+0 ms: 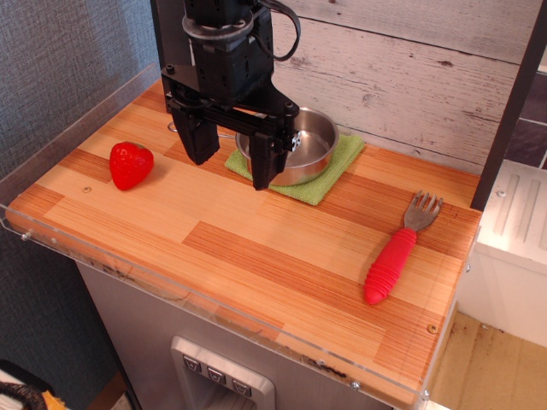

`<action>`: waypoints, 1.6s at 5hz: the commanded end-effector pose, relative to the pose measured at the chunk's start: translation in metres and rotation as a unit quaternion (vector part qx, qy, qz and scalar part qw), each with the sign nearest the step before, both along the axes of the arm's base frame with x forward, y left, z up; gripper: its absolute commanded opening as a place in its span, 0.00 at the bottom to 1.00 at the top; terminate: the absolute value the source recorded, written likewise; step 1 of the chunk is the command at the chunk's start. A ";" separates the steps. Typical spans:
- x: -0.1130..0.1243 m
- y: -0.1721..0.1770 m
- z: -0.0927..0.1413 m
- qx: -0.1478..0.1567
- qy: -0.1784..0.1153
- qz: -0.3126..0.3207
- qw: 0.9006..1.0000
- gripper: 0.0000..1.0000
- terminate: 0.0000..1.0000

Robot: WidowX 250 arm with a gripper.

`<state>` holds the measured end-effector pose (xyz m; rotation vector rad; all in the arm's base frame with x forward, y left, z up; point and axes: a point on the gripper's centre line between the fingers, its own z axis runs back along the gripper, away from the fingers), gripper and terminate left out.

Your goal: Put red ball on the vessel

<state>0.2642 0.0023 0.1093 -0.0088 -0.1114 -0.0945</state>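
The red ball [131, 164], a glossy strawberry-shaped toy, lies on the wooden table at the left. The vessel [309, 147], a small shiny steel pan, sits on a green cloth mat [329, 177] at the back middle; its thin handle runs left behind the gripper. My gripper [231, 159] hangs above the table between the ball and the pan, just left of the pan and partly in front of it. Its two black fingers [199, 137] are spread apart with nothing between them. It is to the right of the ball and not touching it.
A fork with a ribbed red handle [393, 263] lies at the right on the table [256, 248]. A clear low rim runs along the left and front edges. A grey plank wall stands behind, and a dark post [513, 111] at the right.
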 end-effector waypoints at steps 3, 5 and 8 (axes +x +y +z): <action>0.009 0.063 -0.001 0.027 -0.009 0.023 0.999 1.00 0.00; 0.020 0.126 -0.004 0.038 -0.013 0.061 0.997 1.00 0.00; 0.018 0.152 -0.039 0.053 -0.007 0.111 0.992 1.00 0.00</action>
